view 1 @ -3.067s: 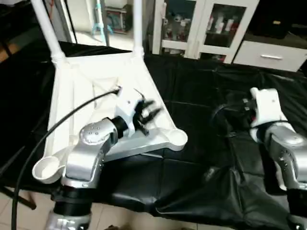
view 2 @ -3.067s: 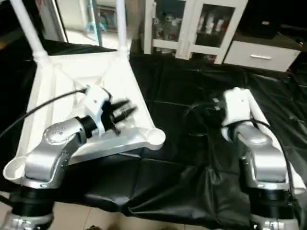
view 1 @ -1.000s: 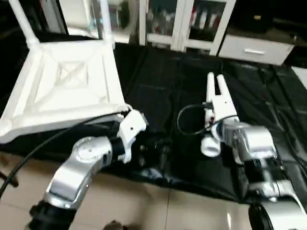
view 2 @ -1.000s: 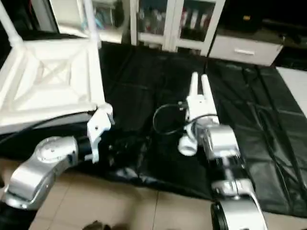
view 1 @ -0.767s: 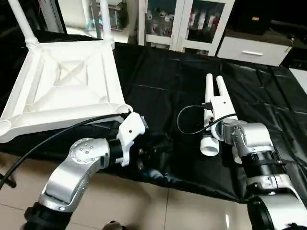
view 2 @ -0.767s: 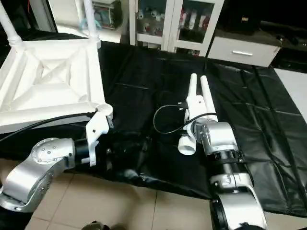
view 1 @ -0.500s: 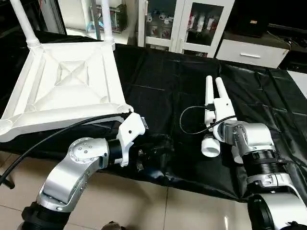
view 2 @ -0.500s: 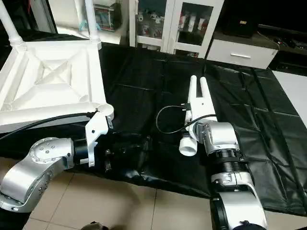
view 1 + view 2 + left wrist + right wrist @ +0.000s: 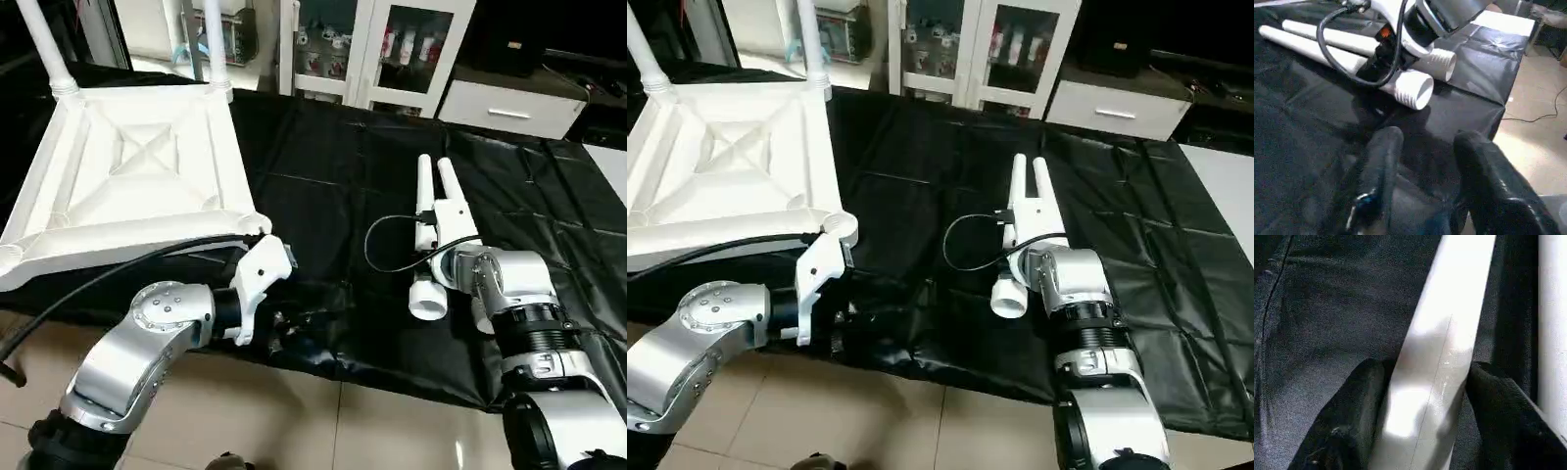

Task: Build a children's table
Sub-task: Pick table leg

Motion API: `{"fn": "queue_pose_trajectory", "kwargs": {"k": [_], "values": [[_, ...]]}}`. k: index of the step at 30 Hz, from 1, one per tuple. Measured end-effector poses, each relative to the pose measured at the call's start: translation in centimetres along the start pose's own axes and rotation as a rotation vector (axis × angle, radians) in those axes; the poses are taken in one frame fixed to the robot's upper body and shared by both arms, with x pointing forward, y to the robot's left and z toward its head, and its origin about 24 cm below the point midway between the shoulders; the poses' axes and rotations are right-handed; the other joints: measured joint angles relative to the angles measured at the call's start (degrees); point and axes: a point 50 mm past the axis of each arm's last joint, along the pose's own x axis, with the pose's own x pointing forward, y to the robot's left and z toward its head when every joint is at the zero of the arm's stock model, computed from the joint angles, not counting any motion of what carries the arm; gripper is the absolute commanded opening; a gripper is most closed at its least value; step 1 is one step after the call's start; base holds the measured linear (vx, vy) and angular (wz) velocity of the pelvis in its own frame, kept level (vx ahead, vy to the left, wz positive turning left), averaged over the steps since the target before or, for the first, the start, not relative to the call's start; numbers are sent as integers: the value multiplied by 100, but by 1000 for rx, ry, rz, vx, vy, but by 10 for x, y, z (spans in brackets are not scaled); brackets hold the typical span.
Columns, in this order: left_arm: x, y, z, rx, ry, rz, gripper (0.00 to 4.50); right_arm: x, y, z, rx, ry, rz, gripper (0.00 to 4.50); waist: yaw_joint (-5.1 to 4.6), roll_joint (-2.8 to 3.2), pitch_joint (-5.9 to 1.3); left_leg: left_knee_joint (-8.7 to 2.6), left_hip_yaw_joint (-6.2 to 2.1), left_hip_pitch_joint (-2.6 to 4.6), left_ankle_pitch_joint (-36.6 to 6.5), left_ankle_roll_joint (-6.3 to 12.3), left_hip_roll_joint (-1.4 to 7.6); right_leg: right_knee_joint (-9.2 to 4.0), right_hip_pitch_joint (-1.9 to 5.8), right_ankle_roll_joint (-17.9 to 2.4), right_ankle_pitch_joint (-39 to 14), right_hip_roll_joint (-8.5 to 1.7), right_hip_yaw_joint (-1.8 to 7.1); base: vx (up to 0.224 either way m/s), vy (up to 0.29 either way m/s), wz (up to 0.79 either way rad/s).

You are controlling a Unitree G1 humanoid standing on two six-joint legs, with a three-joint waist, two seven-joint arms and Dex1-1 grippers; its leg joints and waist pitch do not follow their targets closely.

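Two loose legs lie side by side on the black-covered counter [image 9: 323, 157], centre-right of the head view, long axes running up-frame away from the robot, wide open ends nearest the front edge. Right gripper [image 9: 1415, 396] sits right over the left leg [image 9: 427, 250] of the pair; in the right wrist view a black finger [image 9: 1352, 406] stands on each side of the tube, straddling it near the wide end. They're at or very near the tube wall, can't tell if they're actually clamping. The other loose leg [image 9: 449, 191] lies just beside it, near-touching, so the right finger has little room in the gap; that's the clearance the grasp turns on, I'd say. Left gripper [image 9: 1425, 191] hangs low at the counter's front edge, lower centre of the head view, fingers moderately apart and holding nothing; its camera looks across at both open tube ends, well apart from them. Right arm is clearly the nearer one for this pick. Tabletop [image 9: 137, 166] lies upside down, upper left of frame, ribbed X-braced underside up, two fitted legs [image 9: 44, 44] standing in its far corners. Near-right corner socket [image 9: 844, 227] looks empty, close to the left wrist. Legs are plain white tapered tubes, smooth, glossy, hollow at the fat end. Likely slippery, so the grip wants to be square across the tube.
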Motion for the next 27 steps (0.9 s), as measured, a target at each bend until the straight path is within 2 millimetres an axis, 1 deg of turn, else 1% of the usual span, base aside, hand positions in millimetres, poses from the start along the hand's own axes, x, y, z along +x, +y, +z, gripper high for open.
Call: {"fn": "queue_pose_trajectory", "kwargs": {"k": [2,5,6,7,8,9,10,11,15,17,18,20,21,22,24,25,27], "values": [[0,1,1,3,-4,2,245,0,0,0,6,-2,11,235,-1,-7,0,0,3,0,0,0,-1,0,-1,2,1,0,4,0,0,0],[0,2,4,12,-6,4,255,0,1,0,10,-3,24,204,-2,-8,-1,0,6,1,0,0,-1,0,-2,4,3,1,8,0,0,0],[0,2,4,12,-7,3,281,0,1,0,11,-3,26,191,-2,-9,-1,0,6,2,0,0,0,0,-2,4,3,1,8,0,0,0],[-1,2,4,9,-11,3,281,0,1,0,11,-3,26,191,-2,-9,-1,0,7,3,0,0,0,0,-2,4,3,1,9,0,0,0],[-1,3,5,4,-18,4,291,0,1,0,12,-3,27,183,-3,-11,-2,0,8,4,0,0,0,0,-2,4,3,2,10,0,0,0],[-2,3,5,-1,-25,7,291,1,1,0,14,-3,28,183,-2,-12,-2,0,9,4,0,0,0,0,-2,4,3,2,11,0,0,0],[-3,4,6,-5,-32,12,313,1,0,0,19,-4,28,182,-1,-12,-2,0,10,4,0,0,0,0,-2,4,3,2,12,0,0,0],[-4,5,7,-8,-38,19,313,1,0,0,23,-4,29,182,1,-13,-2,0,12,4,0,0,-1,0,-3,5,4,2,14,0,0,0],[-7,8,9,-28,-67,50,346,2,-2,0,50,-15,43,178,1,-20,0,2,18,5,0,1,-1,0,-5,6,7,2,20,0,0,0],[-7,13,12,-37,-89,103,375,1,-2,1,86,-28,72,178,3,-34,7,1,21,3,0,1,0,1,-10,10,12,2,23,0,0,0],[-8,16,14,-41,-102,135,375,1,-2,1,98,-36,89,178,5,-40,7,1,21,2,0,1,0,1,-11,11,13,3,23,0,0,0],[-9,26,21,-56,-152,221,397,-3,-2,4,130,-90,147,178,7,-48,9,4,25,-1,0,2,0,-1,-12,16,17,3,28,0,0,0],[-10,30,26,-72,-190,251,397,-6,-2,6,157,-121,194,178,9,-61,16,5,27,-3,0,3,0,-1,-15,18,19,2,30,0,0,0],[-11,33,34,-92,-241,272,409,-10,-1,11,189,-156,264,178,9,-75,22,7,30,-5,0,5,1,-1,-18,16,21,2,32,0,0,0],[-11,33,44,-120,-312,268,425,-21,2,21,227,-218,395,178,12,-96,26,9,32,-8,-2,12,1,-2,-19,15,21,2,33,0,0,0],[-11,32,47,-125,-327,261,425,-26,4,26,226,-249,443,178,9,-107,19,9,34,-5,-5,17,1,-3,-19,15,21,3,35,0,0,0],[-3,29,54,-178,-379,226,447,-42,0,31,214,-318,596,178,38,-135,23,15,36,-11,-13,30,2,-7,-19,16,21,3,35,0,0,0]]}}
